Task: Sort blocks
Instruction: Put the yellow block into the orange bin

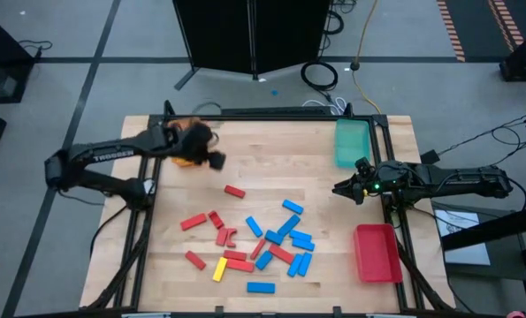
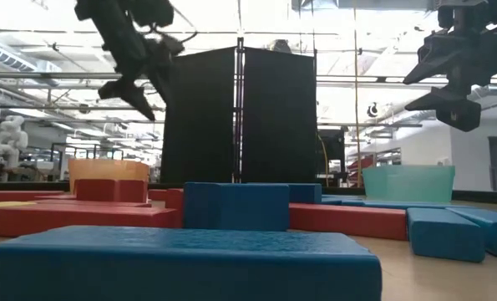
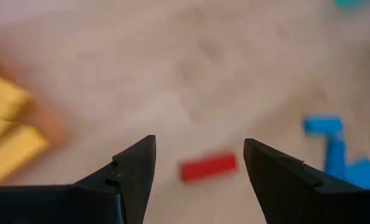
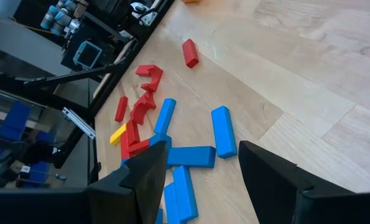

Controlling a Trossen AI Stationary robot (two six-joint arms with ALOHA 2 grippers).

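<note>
Blocks (image 1: 261, 247), small flat bricks in solid red, blue and one yellow (image 1: 219, 269), lie scattered across the near middle of the wooden table (image 1: 271, 150). One red block (image 1: 234, 191) sits apart, just ahead of the left gripper (image 1: 217, 160), whose fingers stand open and empty beside the orange tray (image 1: 185, 144). The right gripper (image 1: 339, 188) hangs open and empty between the teal tray (image 1: 352, 142) and the red tray (image 1: 377, 252), the pile off beyond its fingertips.

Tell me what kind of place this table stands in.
Probably a large robotics lab or workshop hall: high ceiling with lights and trusses, black partition panels behind the table, cables across the floor.
</note>
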